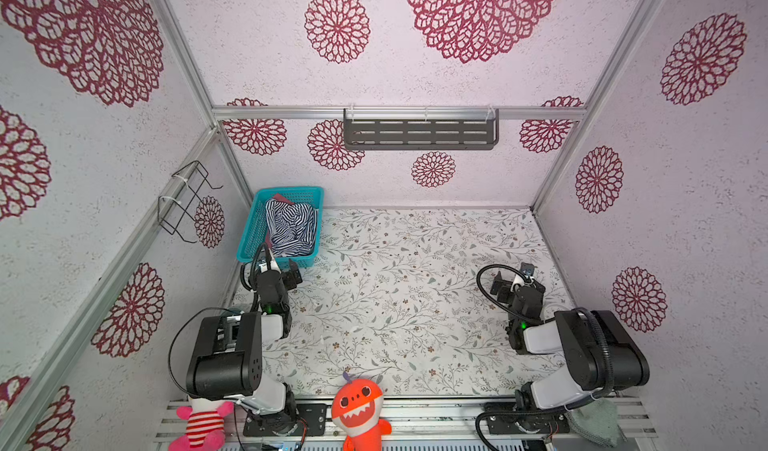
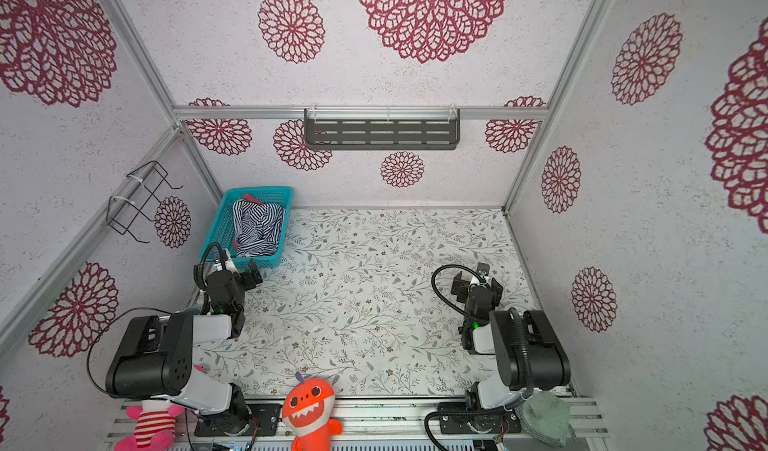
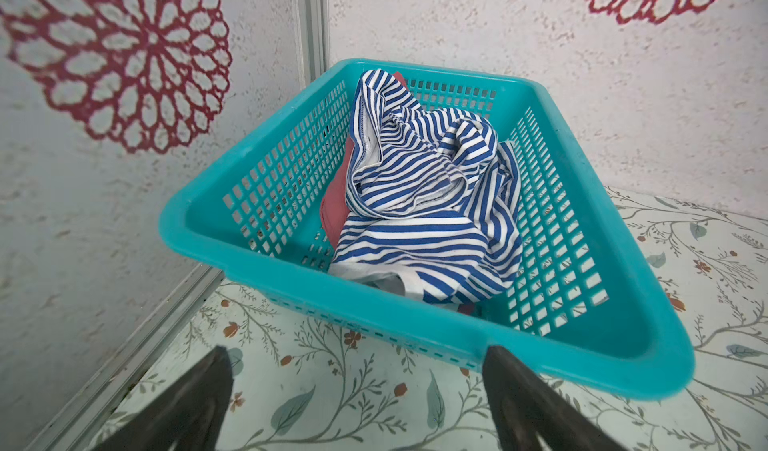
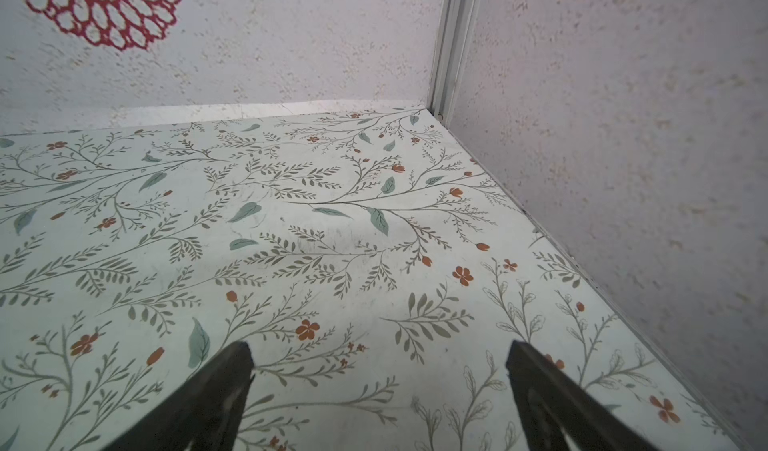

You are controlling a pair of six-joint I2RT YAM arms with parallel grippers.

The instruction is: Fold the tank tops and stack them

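A navy-and-white striped tank top [image 1: 291,224] [image 2: 257,228] [image 3: 424,204] lies crumpled in a teal mesh basket [image 1: 249,228] [image 3: 582,357] at the table's back left corner. Under it a rose-red tank top [image 1: 281,198] [image 3: 334,208] shows only at the edges. My left gripper [image 1: 282,268] [image 2: 241,272] [image 3: 358,351] hovers open just in front of the basket's near rim, holding nothing. Over bare table on the right side, my right gripper [image 1: 513,278] [image 2: 471,278] [image 4: 379,345] is also open and empty.
The floral table [image 1: 415,295] is walled on three sides. An orange shark plush [image 1: 359,407], a pink plush [image 1: 201,426] and a fuzzy grey-green cloth [image 1: 594,424] sit along the front rail. A dark shelf [image 1: 419,131] and a wire rack [image 1: 187,199] hang on the walls.
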